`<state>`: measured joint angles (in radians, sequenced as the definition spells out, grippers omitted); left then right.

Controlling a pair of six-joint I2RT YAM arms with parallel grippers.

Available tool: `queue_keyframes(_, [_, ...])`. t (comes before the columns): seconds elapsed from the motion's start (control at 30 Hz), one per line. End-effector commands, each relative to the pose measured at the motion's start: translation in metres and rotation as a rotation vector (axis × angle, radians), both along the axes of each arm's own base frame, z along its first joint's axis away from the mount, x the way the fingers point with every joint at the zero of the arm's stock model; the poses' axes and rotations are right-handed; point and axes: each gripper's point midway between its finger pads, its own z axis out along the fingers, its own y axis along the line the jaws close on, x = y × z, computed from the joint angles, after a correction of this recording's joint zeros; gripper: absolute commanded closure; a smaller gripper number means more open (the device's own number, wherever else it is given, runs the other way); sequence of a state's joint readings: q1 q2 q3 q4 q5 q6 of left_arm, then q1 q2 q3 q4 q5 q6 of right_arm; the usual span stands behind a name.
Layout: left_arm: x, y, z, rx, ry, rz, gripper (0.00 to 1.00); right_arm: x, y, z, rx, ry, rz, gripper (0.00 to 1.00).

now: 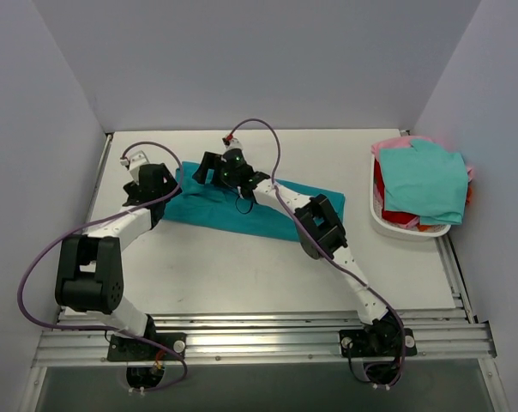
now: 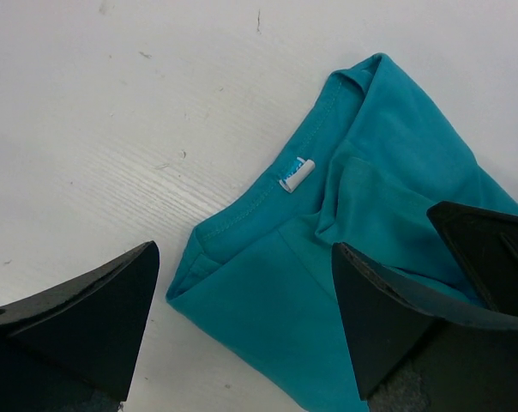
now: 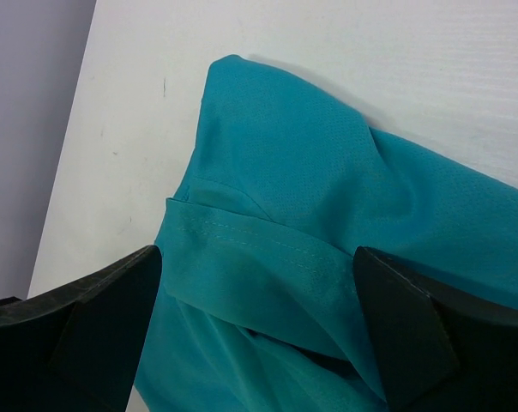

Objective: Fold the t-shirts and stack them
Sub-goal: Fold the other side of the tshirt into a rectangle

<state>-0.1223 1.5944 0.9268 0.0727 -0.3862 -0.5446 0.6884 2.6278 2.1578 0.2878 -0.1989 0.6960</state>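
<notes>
The teal shirt (image 1: 209, 209) lies on the bench (image 1: 242, 275) as a long, loosely folded band, one end beneath both pincers and the rest trailing off under the right arm. The left pincer (image 1: 160, 187) hangs over that end with its jaws wide apart and nothing between them. In its wrist view, the left pincer (image 2: 242, 257) has the collar (image 2: 242, 216) just ahead of the gap, the small white label (image 2: 296, 174) beyond that, one finger above bare bench and the other above cloth. The right pincer (image 1: 211, 169) is likewise spread and empty. In its own view, the right pincer (image 3: 257, 257) straddles a double-stitched seam (image 3: 250, 236) with rumpled layers below.

The cloth is a thin matte knit with a fine weave, limp and light. I judge it will sag, drag and bunch rather than keep any shape, so a pinch should take a doubled or stitched part: the collar rib for the left, the seam for the right. That gives the jaws more to bite than a single ply, which may slip free. The bench is smooth white board, scuffed, and offers little grip.

Far off to the right pincer's right, a white plastic basket (image 1: 388, 227) holds an aqua shirt (image 1: 426, 180) heaped over a red shirt (image 1: 396, 215) and a pink shirt (image 1: 392, 144).
</notes>
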Motion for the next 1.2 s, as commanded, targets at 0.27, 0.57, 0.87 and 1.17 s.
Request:
queue_keyframes(0.27, [0.007,-0.001,0.006,-0.040,-0.071,0.000,0.10,0.022,-0.027,0.059,-0.045,-0.136,-0.115,0.10])
queue_keyframes(0.57, [0.008,-0.003,0.005,-0.045,-0.075,-0.009,0.10,0.027,-0.025,0.046,-0.031,-0.116,-0.118,0.10])
queue_keyframes(0.87, [0.009,-0.004,0.003,-0.047,-0.071,-0.013,0.11,0.019,-0.016,0.034,-0.008,-0.085,-0.092,0.12])
queue_keyframes(1.17, [0.010,-0.003,0.003,-0.049,-0.074,-0.010,0.11,-0.004,-0.001,0.027,-0.007,-0.065,-0.055,0.16])
